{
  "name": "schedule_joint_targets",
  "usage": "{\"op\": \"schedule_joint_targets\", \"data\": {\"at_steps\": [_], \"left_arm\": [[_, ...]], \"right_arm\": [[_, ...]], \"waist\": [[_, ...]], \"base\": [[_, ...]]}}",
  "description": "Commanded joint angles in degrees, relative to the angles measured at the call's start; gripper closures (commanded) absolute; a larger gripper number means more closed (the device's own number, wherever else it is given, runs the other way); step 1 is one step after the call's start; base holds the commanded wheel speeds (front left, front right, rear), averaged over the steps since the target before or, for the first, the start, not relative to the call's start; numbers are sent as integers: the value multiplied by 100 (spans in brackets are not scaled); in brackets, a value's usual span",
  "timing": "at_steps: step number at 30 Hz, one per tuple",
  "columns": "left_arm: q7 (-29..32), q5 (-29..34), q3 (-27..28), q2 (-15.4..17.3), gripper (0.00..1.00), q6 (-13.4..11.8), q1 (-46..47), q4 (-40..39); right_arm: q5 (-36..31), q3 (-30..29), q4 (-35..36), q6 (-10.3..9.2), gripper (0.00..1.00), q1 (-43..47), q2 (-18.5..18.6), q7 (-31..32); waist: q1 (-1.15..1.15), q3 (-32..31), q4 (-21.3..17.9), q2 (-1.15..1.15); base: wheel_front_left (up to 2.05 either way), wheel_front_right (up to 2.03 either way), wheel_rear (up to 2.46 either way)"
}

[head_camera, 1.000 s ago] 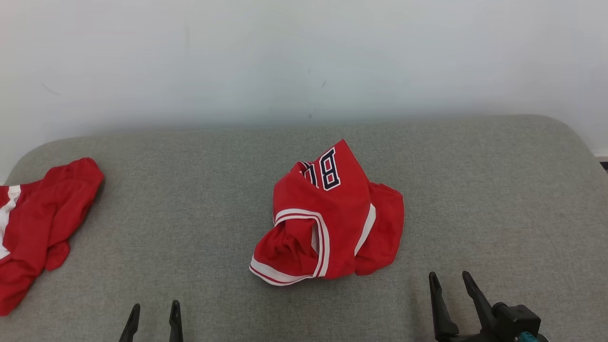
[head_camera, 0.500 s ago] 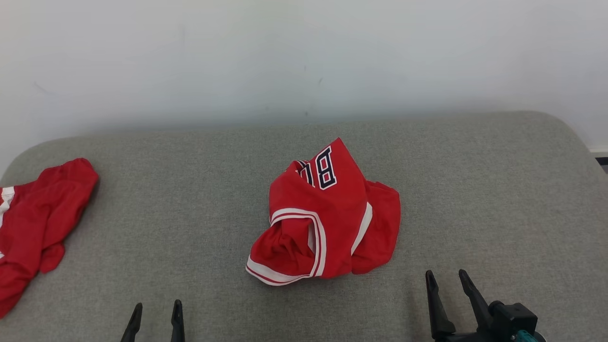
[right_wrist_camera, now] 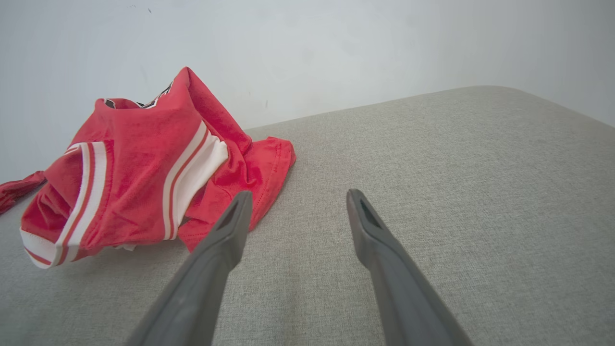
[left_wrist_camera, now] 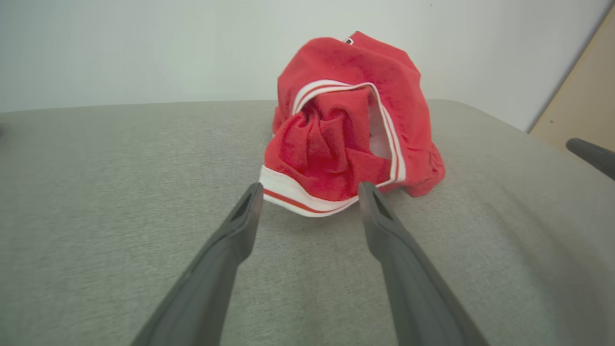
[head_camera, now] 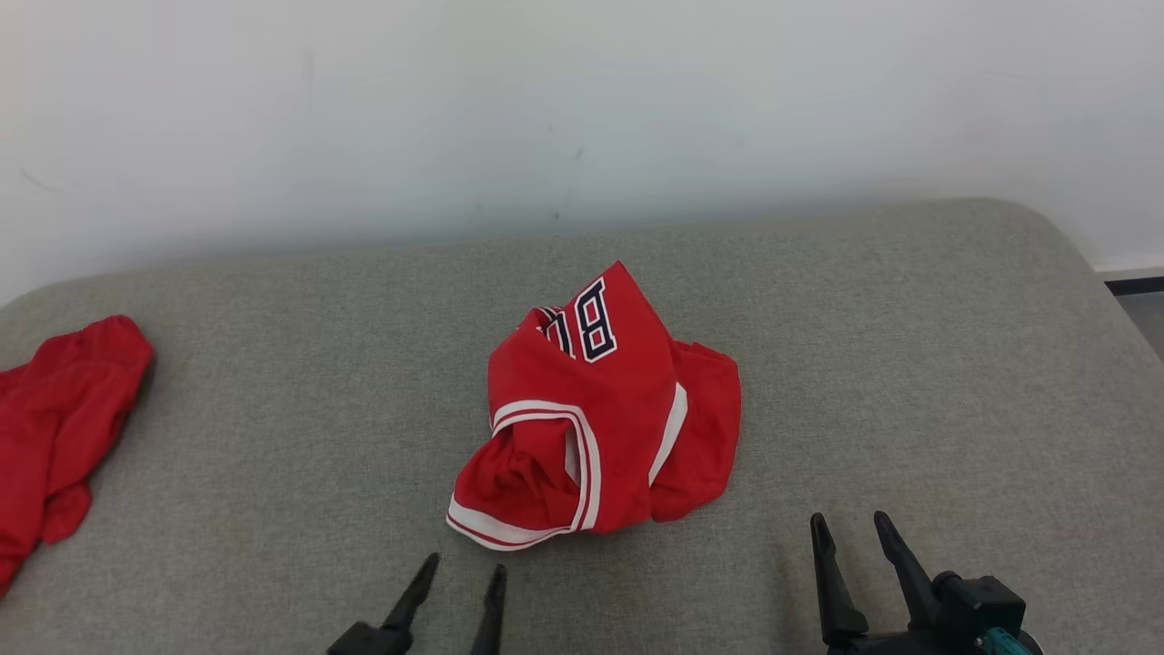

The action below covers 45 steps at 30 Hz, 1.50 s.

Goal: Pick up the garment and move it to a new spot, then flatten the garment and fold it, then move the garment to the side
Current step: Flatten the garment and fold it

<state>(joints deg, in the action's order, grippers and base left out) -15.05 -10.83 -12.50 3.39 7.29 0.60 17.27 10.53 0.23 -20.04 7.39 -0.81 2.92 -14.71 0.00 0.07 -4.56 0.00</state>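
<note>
At centre of grey cushion (head_camera: 273,409), red garment (head_camera: 591,418) seen crumpled, not yet lifted. Left gripper (head_camera: 464,564) jaws spread wide, empty, near hem; right gripper (head_camera: 847,518) also open and empty, but off the garment. All steps judged outstanding.

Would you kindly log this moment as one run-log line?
phase: pre-grasp | jersey: crumpled on cushion | left gripper: open, fingers near hem | right gripper: open, off jersey

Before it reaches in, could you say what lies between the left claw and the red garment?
Only bare upholstery, seen in the left wrist view; the open left claw is just short of the garment.
</note>
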Motion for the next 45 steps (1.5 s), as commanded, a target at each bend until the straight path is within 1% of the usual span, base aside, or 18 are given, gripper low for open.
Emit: {"op": "schedule_joint_targets", "data": {"at_steps": [1, 4, 9, 15, 20, 21, 22, 23, 24, 25, 26, 27, 32, 35, 37, 45], "left_arm": [[61, -184, -253, 64, 0, 12, 231, 172], [151, -431, -841, 165, 0, 9, 699, 589], [217, -717, -1524, 269, 0, 11, 1380, 1207], [290, -1006, -1832, 285, 0, 12, 1947, 1923], [322, -1202, -2076, 333, 0, 13, 2212, 2264], [338, -1201, -2127, 352, 9, 13, 2256, 2323], [337, -1194, -2160, 362, 27, 13, 2302, 2389], [352, -1199, -2179, 363, 50, 13, 2341, 2458], [347, -1208, -2196, 361, 57, 13, 2378, 2515], [322, -1193, -2207, 361, 67, 13, 2431, 2569], [322, -1193, -2207, 361, 67, 13, 2431, 2569], [251, -1189, -2220, 321, 100, 13, 2543, 2609], [84, -1445, -2306, 166, 100, 13, 2870, 2350], [35, -1614, -2366, 95, 100, 13, 3204, 2052], [13, -1615, -2409, 80, 100, 13, 3495, 1847], [-13, -1970, -2639, -29, 100, 13, 4601, 1242]], "right_arm": [[33, 23, -3, 20, 0, -54, -7, -20], [60, 58, -13, 20, 0, -79, -6, -19], [114, 132, -25, 20, 0, -164, -7, -27], [138, 145, -40, 20, 0, -173, -7, -40], [169, 158, -60, 20, 0, -168, -7, -39], [175, 162, -60, 20, 0, -168, -7, -40], [174, 164, -60, 20, 0, -165, -7, -42], [171, 166, -61, 20, 0, -161, -8, -44], [177, 165, -60, 20, 0, -156, -8, -45], [185, 163, -62, 20, 0, -150, -8, -47], [185, 163, -62, 20, 0, -150, -8, -47], [194, 152, -69, 20, 0, -140, -7, -50], [207, 165, -80, 20, 0, -115, -8, -51], [213, 177, -75, 20, 0, -119, -7, -52], [206, 196, -92, 20, 0, -139, -7, -53], [243, 274, -144, 20, 0, -165, -7, -55]], "waist": [[0, 28, -57, 0], [0, 76, -161, 0], [0, 184, -413, 0], [0, 265, -700, 0], [0, 313, -849, 0], [0, 319, -863, 0], [0, 322, -871, 0], [0, 323, -877, 0], [0, 323, -881, 0], [0, 319, -880, 0], [0, 319, -880, 0], [0, 310, -857, 0], [0, 261, -740, 0], [0, 231, -669, 0], [0, 212, -641, 0], [0, 158, -696, 0]], "base": [[0, 0, 0], [0, 0, 0], [0, 0, 0], [0, 0, 0], [0, 0, 0], [0, 0, 0], [0, 0, 0], [0, 0, 0], [0, 0, 0], [0, 0, 0], [0, 0, 0], [0, 0, 0], [0, 0, 0], [0, 0, 0], [0, 0, 0], [0, 0, 0]]}}
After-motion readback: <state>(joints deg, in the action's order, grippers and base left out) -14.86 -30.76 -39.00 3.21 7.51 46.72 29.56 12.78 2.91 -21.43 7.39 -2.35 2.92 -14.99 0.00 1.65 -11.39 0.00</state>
